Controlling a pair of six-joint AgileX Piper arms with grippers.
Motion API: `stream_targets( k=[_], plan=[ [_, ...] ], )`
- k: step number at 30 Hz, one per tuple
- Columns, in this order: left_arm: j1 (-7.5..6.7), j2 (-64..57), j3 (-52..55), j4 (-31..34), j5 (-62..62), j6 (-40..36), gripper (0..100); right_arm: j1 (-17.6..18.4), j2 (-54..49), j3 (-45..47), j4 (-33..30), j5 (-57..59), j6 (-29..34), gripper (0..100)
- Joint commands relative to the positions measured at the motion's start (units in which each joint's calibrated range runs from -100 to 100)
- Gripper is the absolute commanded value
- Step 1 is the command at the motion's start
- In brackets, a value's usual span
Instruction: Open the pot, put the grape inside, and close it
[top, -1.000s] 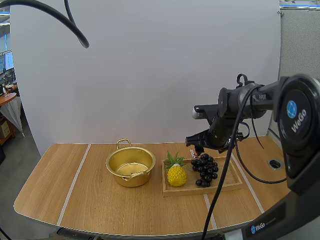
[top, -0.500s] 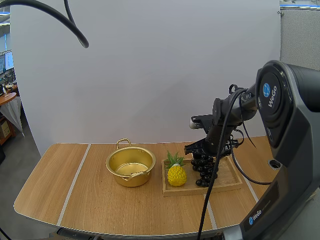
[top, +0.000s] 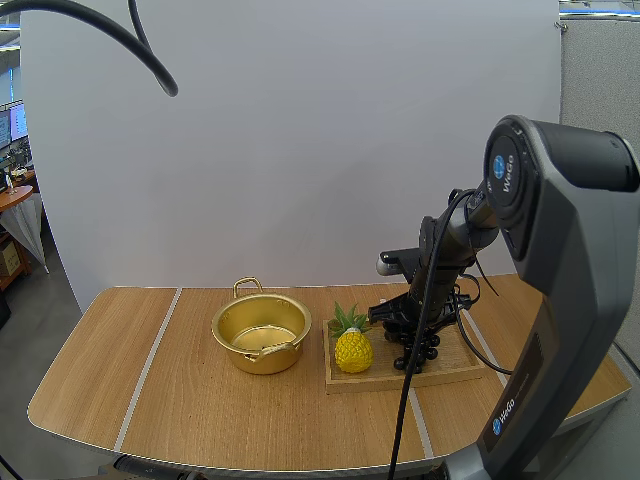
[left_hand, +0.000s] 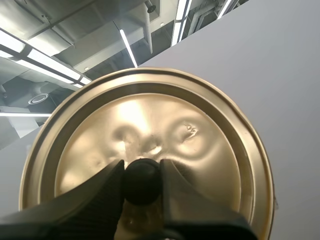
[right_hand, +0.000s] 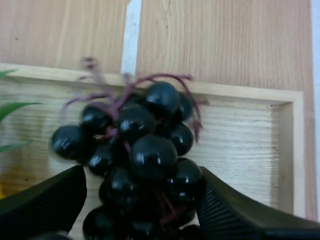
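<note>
The gold pot stands open on the table, left of the wooden tray. In the left wrist view its gold lid is held up off the table, my left gripper shut on the black knob. A bunch of dark grapes lies in the tray. My right gripper is lowered onto it. In the right wrist view that gripper stands open, its fingers on either side of the grapes.
A yellow toy pineapple stands in the tray's left end, close beside the grapes and between them and the pot. Its green leaves show beside the bunch. Bare wooden table lies left of the pot.
My right arm has swung in and down, bringing its gripper from behind and above the tray onto the grape bunch. Pot, pineapple and grapes have stayed put.
</note>
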Motion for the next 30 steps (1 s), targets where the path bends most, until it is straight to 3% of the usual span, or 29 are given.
stream_targets(
  k=[1, 11, 12, 13, 14, 15, 16, 17, 23, 30],
  plan=[
    [-0.19, -0.26, -0.30, 0.43, -1.91, -0.26, 0, -0.17, 2.40, -0.28, -0.17, -1.77, -1.02, 100],
    [-0.19, -0.26, -0.30, 0.43, -1.91, -0.26, 0, -0.17, 3.60, -0.28, -0.07, -2.67, -1.16, 100],
    [-0.19, -0.26, -0.30, 0.43, -1.91, -0.26, 0, -0.17, 3.60, -0.28, -0.07, -2.67, -1.16, 92],
    [-0.19, -0.26, -0.30, 0.43, -1.91, -0.26, 0, -0.17, 3.60, -0.28, -0.07, -2.50, -1.16, 77],
    [-0.19, -0.26, -0.30, 0.43, -1.91, -0.26, 0, -0.17, 3.60, -0.28, -0.07, -1.79, -1.16, 49],
    [-0.19, -0.26, -0.30, 0.43, -1.91, -0.26, 0, -0.17, 3.60, -0.28, -0.07, -1.62, -1.16, 35],
    [-0.19, -0.26, -0.30, 0.43, -1.91, -0.26, 0, -0.17, 3.60, -0.28, -0.07, -1.03, -1.16, 10],
    [-0.19, -0.26, -0.30, 0.43, -1.91, -0.26, 0, -0.17, 3.50, -0.28, -0.07, -0.68, -1.16, 0],
    [-0.19, -0.26, -0.30, 0.43, -1.91, -0.26, 0, -0.17, 0.13, -0.28, -0.78, -0.26, -1.16, 0],
    [-0.19, -0.26, -0.30, 0.43, -1.91, -0.26, 0, -0.17, -13.28, -0.28, 0.35, 4.37, -1.16, 0]
  ],
)
